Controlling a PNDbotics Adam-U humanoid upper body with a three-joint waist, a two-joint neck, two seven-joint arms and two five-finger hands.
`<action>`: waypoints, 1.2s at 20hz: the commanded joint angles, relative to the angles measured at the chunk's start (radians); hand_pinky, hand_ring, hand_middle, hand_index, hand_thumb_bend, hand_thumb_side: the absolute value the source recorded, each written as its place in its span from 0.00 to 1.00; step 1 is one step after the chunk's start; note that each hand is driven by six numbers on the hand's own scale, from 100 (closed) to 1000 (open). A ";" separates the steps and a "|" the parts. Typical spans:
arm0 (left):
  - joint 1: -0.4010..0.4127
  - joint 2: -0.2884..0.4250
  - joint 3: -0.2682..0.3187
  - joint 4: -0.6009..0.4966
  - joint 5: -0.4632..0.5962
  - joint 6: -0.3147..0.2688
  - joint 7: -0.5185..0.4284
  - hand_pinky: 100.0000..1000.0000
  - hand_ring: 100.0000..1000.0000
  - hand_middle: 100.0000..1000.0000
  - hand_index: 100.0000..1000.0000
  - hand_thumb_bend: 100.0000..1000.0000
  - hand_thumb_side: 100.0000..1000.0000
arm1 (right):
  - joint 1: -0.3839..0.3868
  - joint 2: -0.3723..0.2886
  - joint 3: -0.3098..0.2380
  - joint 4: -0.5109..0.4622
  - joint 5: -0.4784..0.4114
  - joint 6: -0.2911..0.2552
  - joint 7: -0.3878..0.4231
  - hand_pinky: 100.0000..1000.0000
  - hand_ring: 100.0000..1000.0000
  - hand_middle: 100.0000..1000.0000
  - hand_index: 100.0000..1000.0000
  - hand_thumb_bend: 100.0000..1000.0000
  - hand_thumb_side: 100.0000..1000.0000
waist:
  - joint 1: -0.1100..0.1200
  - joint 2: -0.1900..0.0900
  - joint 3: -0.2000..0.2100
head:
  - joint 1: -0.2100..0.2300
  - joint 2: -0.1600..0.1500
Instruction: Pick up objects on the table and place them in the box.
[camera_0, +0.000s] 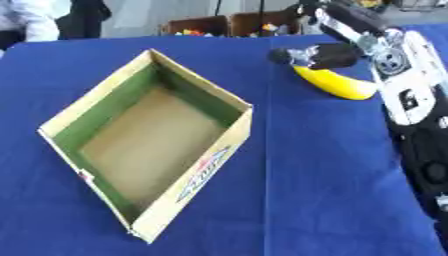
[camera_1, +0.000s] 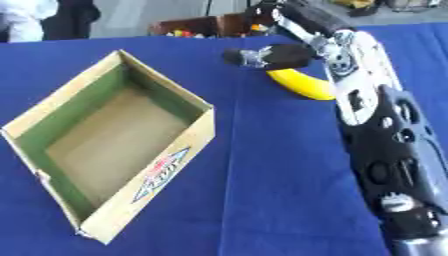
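Banana: smooth, curved, yellow; lying on blue cloth-covered table, right of box and apart from it.
Right hand directly above banana, black fingers spread; contact with banana cannot be determined. Cardboard box: open-topped, rectangular, green inner walls, tan floor, printed logo on side.

A blue cloth covers the worktop. On it sits an open cardboard box, green inside, turned cornerwise at the left. A yellow banana lies well apart, toward the far right.
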 joint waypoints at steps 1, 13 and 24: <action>0.000 0.020 0.005 -0.020 0.002 0.003 -0.001 0.64 0.68 0.80 0.87 0.00 0.84 | -0.014 -0.031 -0.011 0.018 0.099 0.009 -0.058 0.70 0.84 0.74 0.89 0.68 1.00 | -0.014 -0.248 0.000 | 0.006 -0.015; 0.006 0.018 0.005 -0.020 0.002 0.007 -0.002 0.64 0.68 0.80 0.87 0.00 0.84 | -0.002 -0.066 -0.031 0.038 0.209 0.087 -0.099 0.66 0.80 0.68 0.86 0.57 0.95 | -0.012 -0.246 -0.004 | 0.010 -0.017; 0.008 0.022 0.006 -0.020 0.001 0.013 -0.004 0.64 0.68 0.80 0.87 0.00 0.84 | -0.004 -0.111 -0.036 0.022 0.082 0.070 0.021 0.69 0.77 0.60 0.82 0.61 0.88 | -0.014 -0.249 -0.009 | 0.014 -0.016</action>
